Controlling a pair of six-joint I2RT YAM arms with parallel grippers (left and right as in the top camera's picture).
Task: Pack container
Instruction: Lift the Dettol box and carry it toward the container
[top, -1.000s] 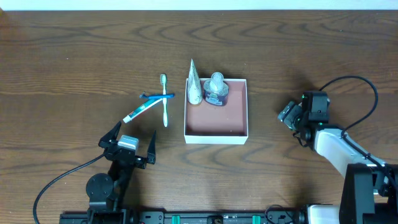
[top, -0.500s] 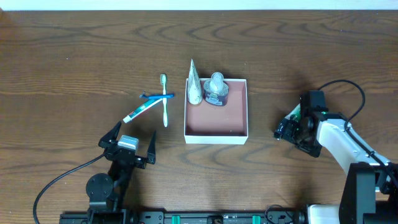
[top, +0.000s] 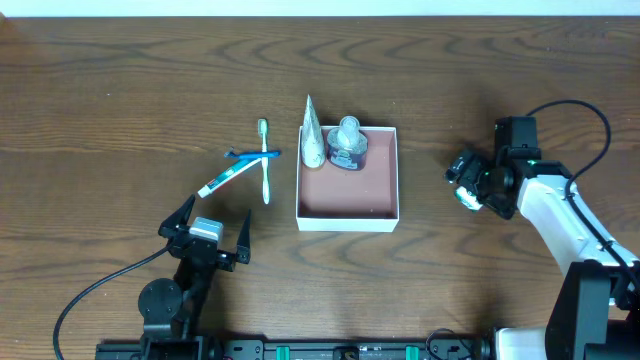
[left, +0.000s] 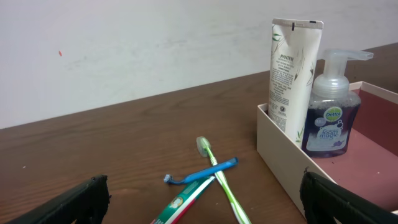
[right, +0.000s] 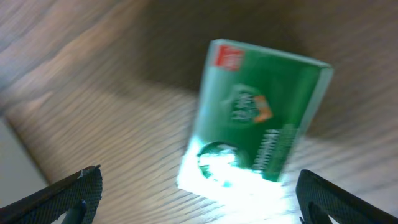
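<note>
The container (top: 347, 221), a square white-walled box with a reddish-brown floor, sits mid-table. A white tube (top: 313, 135) and a blue pump bottle (top: 347, 143) stand in its far corner; both show in the left wrist view, tube (left: 292, 74) and bottle (left: 333, 112). My left gripper (top: 212, 222) is open and empty, near the table's front edge. My right gripper (top: 468, 180) is open to the right of the container, over a small green packet (right: 258, 124) that lies on the wood between its fingers (right: 199, 199).
Left of the container (left: 280, 162) lie a green toothbrush (top: 265, 160), a blue razor (top: 250, 155) crossing it, and a toothpaste tube (top: 225, 177). They also show in the left wrist view: toothbrush (left: 221, 180), razor (left: 205, 174), toothpaste (left: 186, 205).
My right gripper dipped toward the front of the table, then swung back away, still right of the container. The left arm and the toiletries have not moved.
</note>
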